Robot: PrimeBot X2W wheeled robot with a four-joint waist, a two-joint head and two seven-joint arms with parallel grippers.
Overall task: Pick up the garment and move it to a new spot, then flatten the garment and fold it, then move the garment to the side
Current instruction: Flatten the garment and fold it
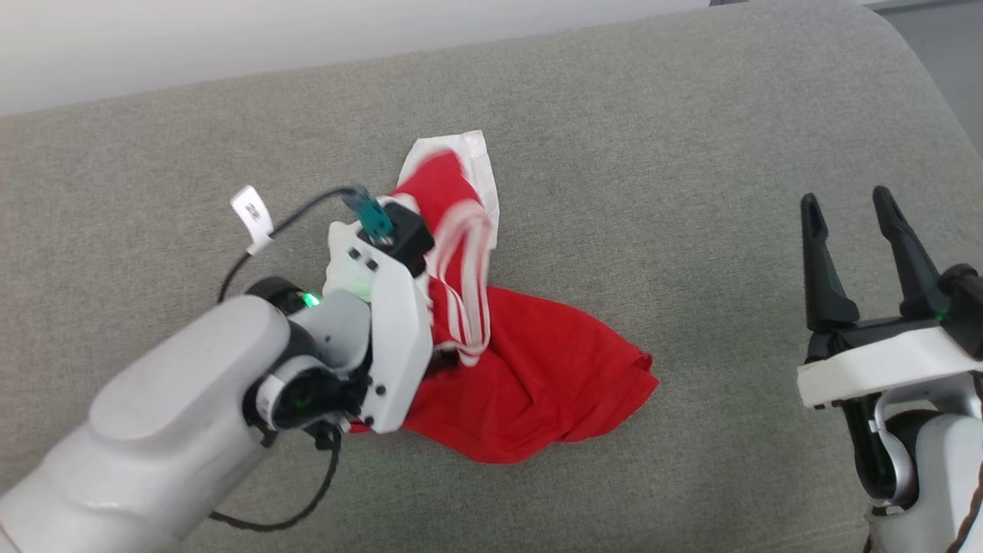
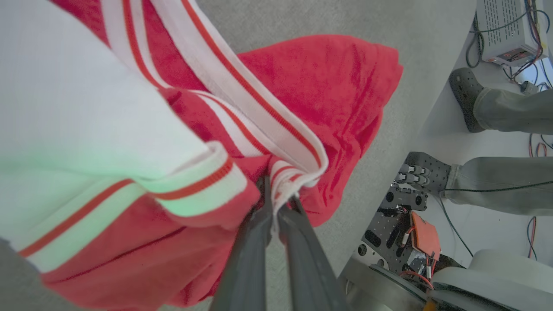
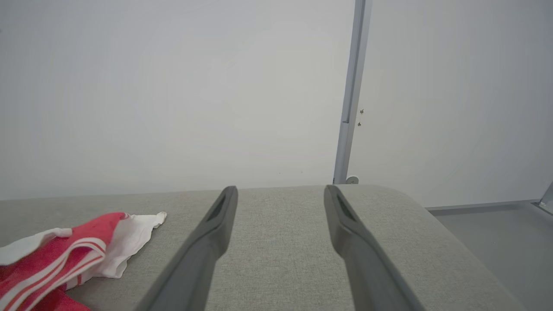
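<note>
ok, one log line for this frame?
phase: pick-up | left claw: shut on garment striped trim | right claw: open, apart from garment | garment: bunched, on grey cushion

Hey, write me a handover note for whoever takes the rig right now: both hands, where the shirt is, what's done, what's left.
Left hand: shut on the shirt, pinching its striped trim.
Right hand: open, holding nothing, off to the right and apart from the shirt.
Shirt: bunched up on the grey cushion. The part at the left hand seems raised, and the red body lies on the cushion.
Done: shirt grasped.
Left: carry it to a new spot, flatten it, fold it, move it to the side.
</note>
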